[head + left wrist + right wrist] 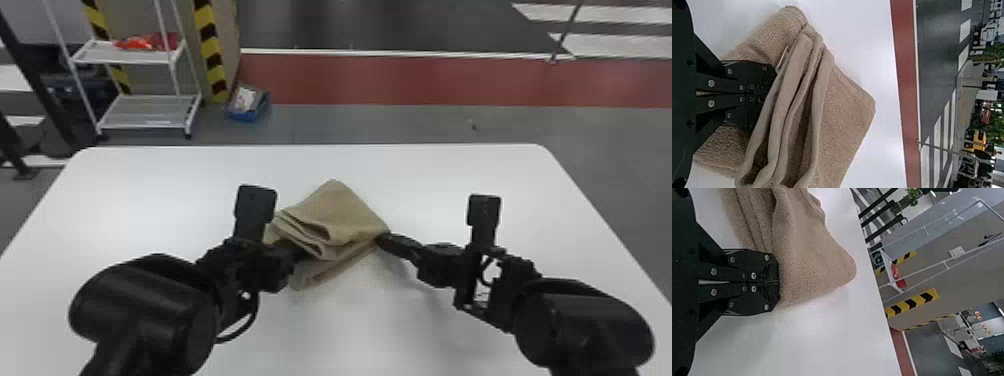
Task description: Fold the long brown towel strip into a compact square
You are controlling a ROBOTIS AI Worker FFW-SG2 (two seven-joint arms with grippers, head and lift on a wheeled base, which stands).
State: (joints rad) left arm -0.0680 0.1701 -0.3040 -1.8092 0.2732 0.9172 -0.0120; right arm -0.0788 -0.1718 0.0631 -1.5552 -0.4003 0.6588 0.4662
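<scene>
Lying on the table (pixel 150 175), towel (pixel 345 210) (white rack (pixel 147 112) beyond).

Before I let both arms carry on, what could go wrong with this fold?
The left gripper sits in among the loose folds of the towel, so withdrawing it might drag them open. The right gripper meets only an edge, which could slip. A lower layer juts out beneath the stack, so the square may end up uneven.
</scene>
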